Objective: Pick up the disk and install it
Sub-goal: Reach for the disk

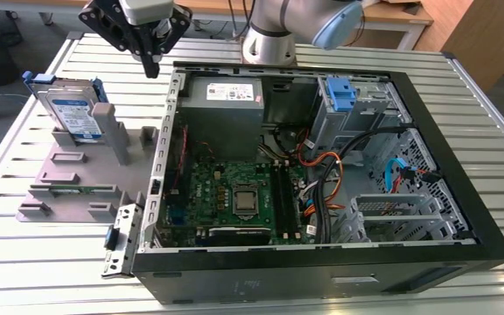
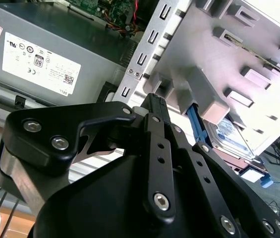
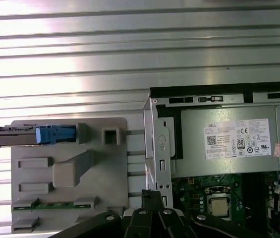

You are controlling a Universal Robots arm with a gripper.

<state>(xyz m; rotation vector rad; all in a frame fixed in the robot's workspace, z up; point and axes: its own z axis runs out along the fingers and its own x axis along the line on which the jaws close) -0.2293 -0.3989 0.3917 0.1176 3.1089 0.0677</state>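
Observation:
The disk [image 1: 71, 111] stands upright on its edge in the grey plastic stand [image 1: 68, 172], at the exterior view's left, outside the computer case. Its white-and-blue label and blue carrier frame show. My gripper [image 1: 151, 68] hangs above the table between the stand and the case's back corner, to the right of the disk and apart from it. Its fingers are shut with nothing between them. In the first wrist view the disk [image 3: 8, 136] lies edge-on in the stand [image 3: 70, 173], and my gripper [image 3: 152, 196] sits over the case's edge. The second wrist view shows my gripper [image 2: 154, 101] with the disk [image 2: 231, 136] beyond it.
The open black computer case [image 1: 462, 197] takes up the exterior view's middle and right. Inside are a grey power-supply box [image 1: 224, 98], a green motherboard [image 1: 239, 197], a blue-topped drive cage [image 1: 344, 98] and loose cables [image 1: 331, 167]. Everything rests on a ribbed metal table [image 1: 42, 275].

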